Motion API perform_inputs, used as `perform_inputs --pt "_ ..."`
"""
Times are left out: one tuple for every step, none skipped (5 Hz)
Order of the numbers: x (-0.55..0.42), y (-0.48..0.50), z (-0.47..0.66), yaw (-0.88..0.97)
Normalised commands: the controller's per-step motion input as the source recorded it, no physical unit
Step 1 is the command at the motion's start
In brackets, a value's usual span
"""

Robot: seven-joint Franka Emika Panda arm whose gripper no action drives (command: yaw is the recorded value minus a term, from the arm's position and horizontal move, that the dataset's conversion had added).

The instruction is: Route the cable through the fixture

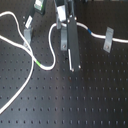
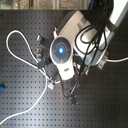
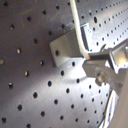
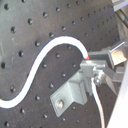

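**Cable at the Bracket**

While the gripper [image 1: 64, 31] is hanging low over the perforated table [image 1: 90, 100], its fingers are clamping the cable [image 1: 31, 70]. In both wrist views, the cable [image 4: 37, 62] is running beside a grey metal bracket [image 4: 72, 92] bolted to the table.

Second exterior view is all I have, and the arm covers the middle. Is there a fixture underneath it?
Observer: Yes. In the first exterior view a metal bracket stands right beside the dark gripper bar.
Operator: Where's the blue band?
Observer: On the cable, the blue band sits between that bar and a second bracket toward the first exterior view's right.
Operator: Is the cable seated in the bracket?
Observer: In the first wrist view it crosses the bracket's upright edge. I cannot tell whether it is seated.
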Motion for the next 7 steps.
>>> perform_inputs --pt "-0.206 0.147 0.10 0.03" --pt "-0.066 0.011 0.00 0.16" --pt "-0.038 0.034 0.02 0.00" --pt "-0.153 0.258 0.07 0.09" --pt "-0.007 0.027 0.00 0.00" --pt "-0.003 0.015 0.01 0.00" --pt "-0.151 0.227 0.09 0.00"
